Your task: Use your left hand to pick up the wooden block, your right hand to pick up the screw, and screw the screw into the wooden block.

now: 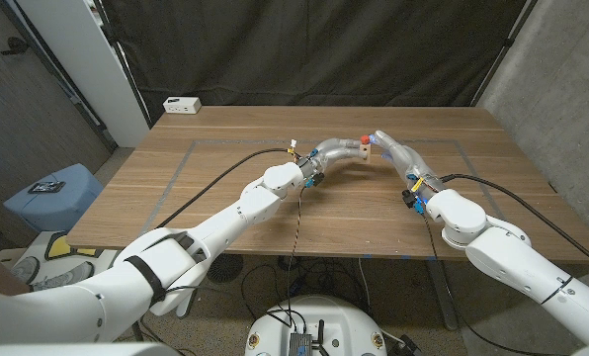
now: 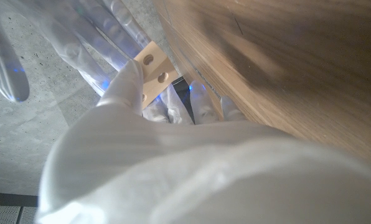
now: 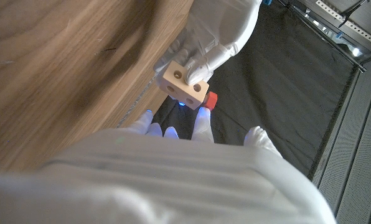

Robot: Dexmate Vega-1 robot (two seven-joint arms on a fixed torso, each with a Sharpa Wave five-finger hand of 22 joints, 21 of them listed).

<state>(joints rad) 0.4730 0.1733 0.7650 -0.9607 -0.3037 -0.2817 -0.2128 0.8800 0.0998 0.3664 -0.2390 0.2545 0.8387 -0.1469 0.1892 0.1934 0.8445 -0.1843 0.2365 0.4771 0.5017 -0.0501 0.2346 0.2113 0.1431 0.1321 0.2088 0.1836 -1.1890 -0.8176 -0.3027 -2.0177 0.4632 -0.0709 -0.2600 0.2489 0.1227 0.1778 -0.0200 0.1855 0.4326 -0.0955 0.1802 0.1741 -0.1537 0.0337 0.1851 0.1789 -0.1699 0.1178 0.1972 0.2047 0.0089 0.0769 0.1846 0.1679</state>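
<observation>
The wooden table (image 1: 225, 188) is a broad slab with a brown, straight-grained surface marked by faint taped lines. Above its far middle, both arms meet with their hands raised off the surface. The left hand (image 1: 332, 154), sheathed in a smooth, translucent white covering, has its fingers clamped around the wooden block (image 1: 361, 151); the pick-up of the block therefore appears complete. The wooden block is a small, pale, square-edged piece of bare light wood with round holes bored in its faces, two of which are plain in the right wrist view. The right hand (image 1: 394, 154), covered likewise, reaches in from the right open, with one fingertip at the screw (image 1: 364, 138), a small item with a round red head that sits at the block's edge. Judged from this, both pick-ups are done and the screw is at or just entering a hole; how deeply it is seated cannot be told. Turning it fully home remains.
</observation>
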